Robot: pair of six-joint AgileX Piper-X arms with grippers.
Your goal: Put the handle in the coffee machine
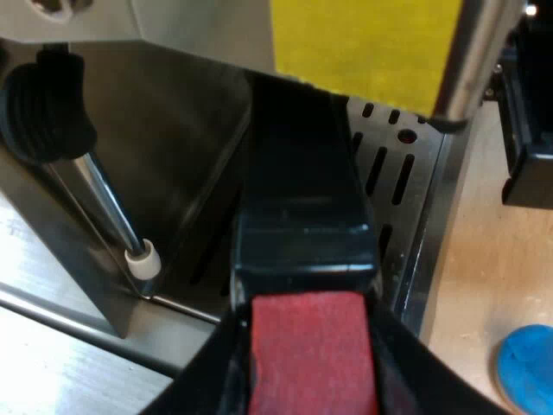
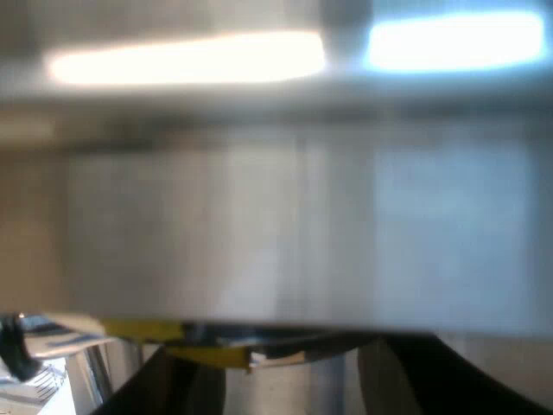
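Left gripper (image 1: 307,380): jaws clamped on red end of dark red-ended handle (image 1: 302,199). Handle pointed at front of steel espresso machine (image 1: 199,26), over machine's slotted metal tray (image 1: 406,173). To be kept level, raised squarely, then twisted. Right gripper (image 2: 302,385) close to machine; grip cannot be told.

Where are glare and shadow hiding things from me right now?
Left wrist view: even light on the handle in the left gripper; the front of the espresso machine beyond it lies in shadow, with a glint along the steam wand. Right wrist view: two washed-out bars of glare above a pale panel; the right gripper is a dark silhouette.
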